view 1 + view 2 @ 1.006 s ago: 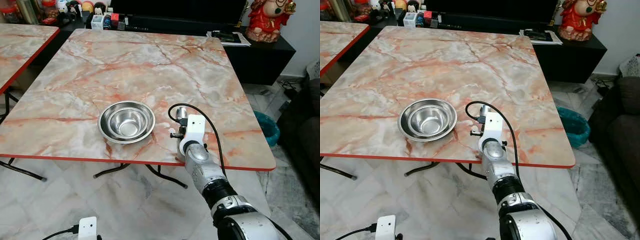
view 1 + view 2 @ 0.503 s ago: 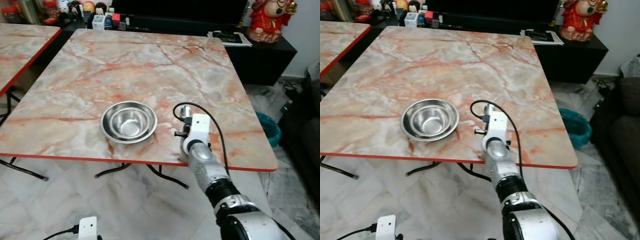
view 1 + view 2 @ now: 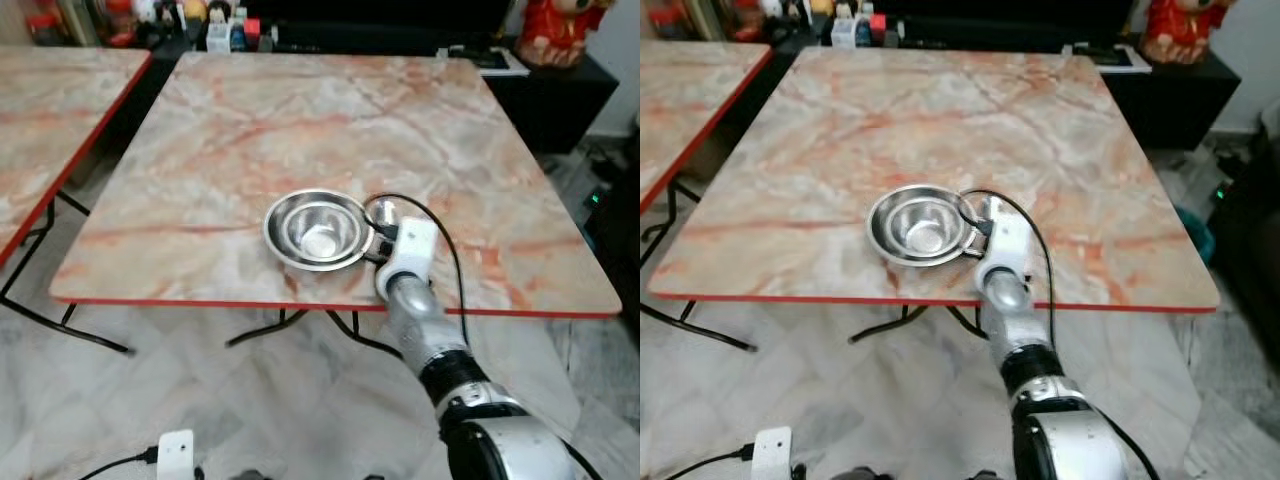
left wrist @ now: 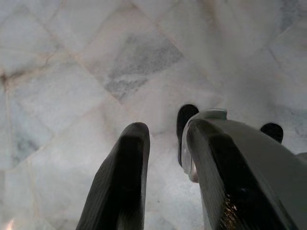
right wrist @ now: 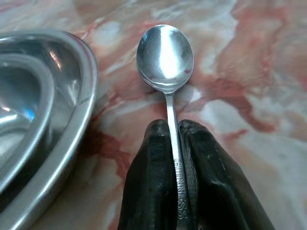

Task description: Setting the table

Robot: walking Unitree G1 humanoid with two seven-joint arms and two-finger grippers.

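Nearest, over floor tiles, left gripper (image 4: 160, 158) hangs idle, fingers apart. Just right of the steel bowl (image 3: 318, 231) on the marble table (image 3: 200, 150), right gripper (image 5: 173, 143) pinches spoon (image 5: 165, 55) by its handle. Placing step; next: lower and release beside bowl.

Open tabletop, one crowded spot near the front edge

The table (image 3: 250, 130) lies bare behind and beside the bowl (image 3: 318, 229); the right gripper (image 5: 173, 143), clamping a spoon (image 5: 165, 55), sits just beside the bowl's rim, blocking that side.
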